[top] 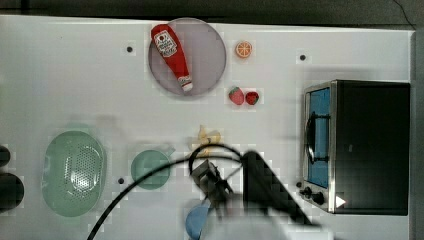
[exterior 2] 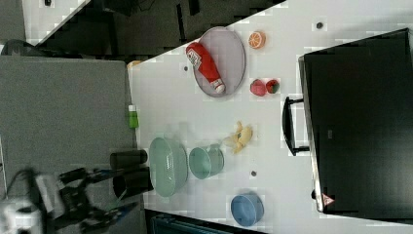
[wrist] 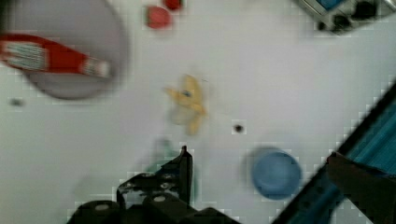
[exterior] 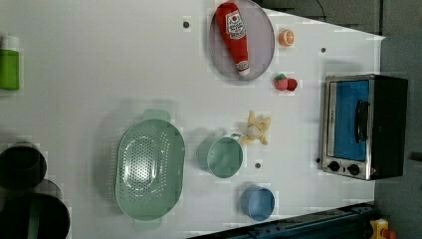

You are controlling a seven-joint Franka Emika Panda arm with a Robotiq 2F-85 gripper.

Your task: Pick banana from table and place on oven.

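The pale-yellow peeled banana [top: 207,136] lies on the white table [top: 75,85], near its middle, just beyond the green cup; it also shows as banana [exterior: 256,128], banana [exterior 2: 239,136] and banana [wrist: 189,102]. The oven [top: 370,145] stands at the top view's right with its black top bare and its blue glass door shut. My gripper [top: 212,181] hangs above the table on the near side of the banana, apart from it. In the wrist view the gripper [wrist: 258,156] is open, holds nothing, and the banana sits ahead of one dark finger [wrist: 184,163].
A ketchup bottle [top: 172,55] lies on a grey plate [top: 207,55] at the back. An orange slice [top: 243,49] and two strawberries [top: 244,96] sit between plate and oven. A green colander [top: 74,172], green cup [top: 150,169] and blue cup [exterior: 258,202] stand near the front.
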